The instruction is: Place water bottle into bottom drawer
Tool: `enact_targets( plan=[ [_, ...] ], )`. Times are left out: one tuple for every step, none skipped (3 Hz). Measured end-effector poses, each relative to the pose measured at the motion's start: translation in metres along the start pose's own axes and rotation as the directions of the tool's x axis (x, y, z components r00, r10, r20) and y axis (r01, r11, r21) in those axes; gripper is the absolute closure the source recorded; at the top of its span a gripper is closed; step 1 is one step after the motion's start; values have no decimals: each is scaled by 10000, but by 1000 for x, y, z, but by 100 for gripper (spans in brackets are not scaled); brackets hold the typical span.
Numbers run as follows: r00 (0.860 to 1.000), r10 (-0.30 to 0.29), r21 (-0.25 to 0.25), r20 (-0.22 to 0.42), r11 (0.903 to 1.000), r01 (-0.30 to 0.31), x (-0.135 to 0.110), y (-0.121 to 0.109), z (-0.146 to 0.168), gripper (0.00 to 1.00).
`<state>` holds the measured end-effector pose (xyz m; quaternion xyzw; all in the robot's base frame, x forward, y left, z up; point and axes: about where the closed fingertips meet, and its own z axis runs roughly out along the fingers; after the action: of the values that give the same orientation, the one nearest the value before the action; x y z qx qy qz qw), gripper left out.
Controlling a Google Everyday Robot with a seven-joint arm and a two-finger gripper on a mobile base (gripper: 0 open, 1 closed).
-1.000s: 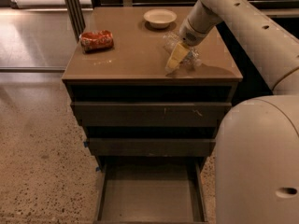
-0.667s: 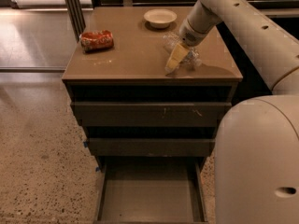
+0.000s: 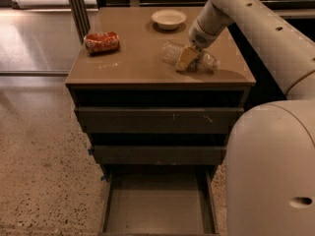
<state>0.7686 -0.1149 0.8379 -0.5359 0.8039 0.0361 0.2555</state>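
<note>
- The gripper (image 3: 189,59), at the end of a pale arm (image 3: 236,6) reaching in from the upper right, is sitting low on the cabinet top (image 3: 138,65); its tan tip is covering the middle of the water bottle (image 3: 171,53).
- The water bottle is lying on its side on that top, one clear end sticking out to the gripper's left and the other to its right; whether the gripper is clamping the bottle or only sitting around it, I cannot tell.
- The bottom drawer (image 3: 157,208) is standing pulled out well below the gripper and nearer the camera, its flat grey floor showing; two shallower drawers (image 3: 157,119) are sitting between it and the top.
- Handling, as a judgement: the bottle is looking thin, crinkled and probably light; it is likely giving under pressure and rolling easily on its side; the middle, where the gripper is, seems the sensible place to hold, with a gentle squeeze so that it is not slipping out.
- A crushed red can (image 3: 102,42) is lying well to the gripper's left; a small pale bowl (image 3: 169,18) is sitting a little beyond the gripper.
- Hard to make out: which end is carrying the cap, and the label; the gripper's far side is hidden behind the bottle; the drawer's front edge is being cut off at the bottom; the robot's pale body (image 3: 273,171) is blocking the lower right.
</note>
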Motion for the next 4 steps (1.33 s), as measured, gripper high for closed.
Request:
enact_targets(
  plan=[
    [10000, 0, -1, 0, 10000, 0, 0, 0, 0, 69],
    [10000, 0, -1, 0, 10000, 0, 0, 0, 0, 93],
    [10000, -88, -37, 17, 10000, 88, -2, 2, -2, 100],
    [9989, -466, -186, 98, 9987, 468, -9, 12, -10, 100]
  ],
)
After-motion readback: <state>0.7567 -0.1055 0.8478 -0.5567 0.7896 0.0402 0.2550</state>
